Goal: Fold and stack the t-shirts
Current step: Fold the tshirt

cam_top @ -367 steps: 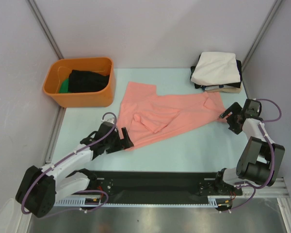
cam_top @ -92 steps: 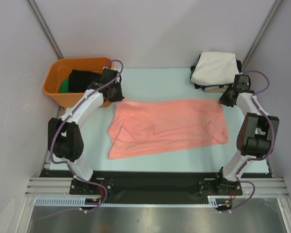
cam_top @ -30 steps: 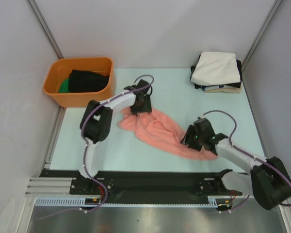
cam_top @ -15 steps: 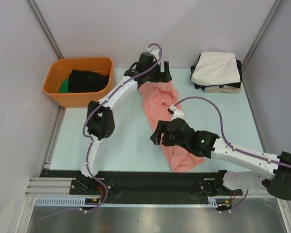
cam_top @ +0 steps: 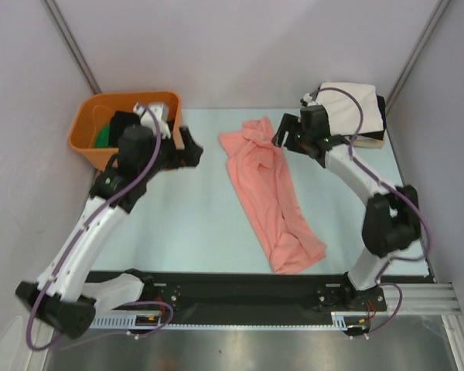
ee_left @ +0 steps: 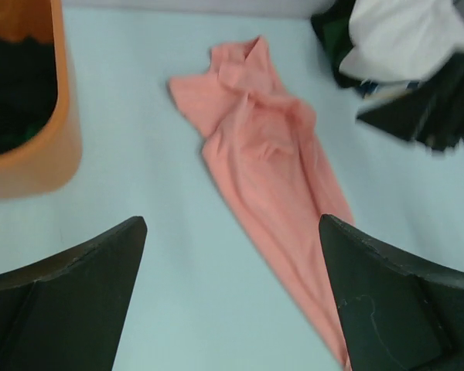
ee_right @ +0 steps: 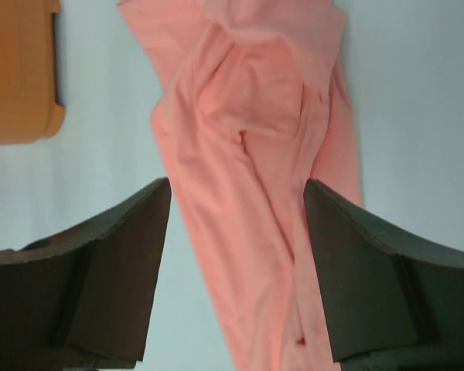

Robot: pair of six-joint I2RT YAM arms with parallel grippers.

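The salmon-pink t-shirt [cam_top: 269,193] lies loose on the table as a long narrow strip, bunched at its far end and running toward the near edge. My left gripper [cam_top: 190,151] stands open to the left of that far end, over bare table beside the tub. In the left wrist view the t-shirt [ee_left: 263,154] lies ahead of the left gripper [ee_left: 230,224], which holds nothing. My right gripper [cam_top: 283,132] hovers open by the strip's far end. Between the wide jaws of the right gripper [ee_right: 236,185] the t-shirt [ee_right: 255,147] shows below, not gripped. Folded t-shirts [cam_top: 354,108], cream-white on top, are stacked at the back right.
An orange tub [cam_top: 85,143] holding black and green cloth sits at the back left, close behind my left gripper. The pale blue table [cam_top: 185,216] is walled by grey panels on three sides. The right arm reaches past the folded stack [ee_left: 402,39].
Both grippers have let go of the salmon-pink shirt, which now lies stretched lengthwise. The left arm swung back left toward the tub; the right arm swung from mid-table to the shirt's far end.
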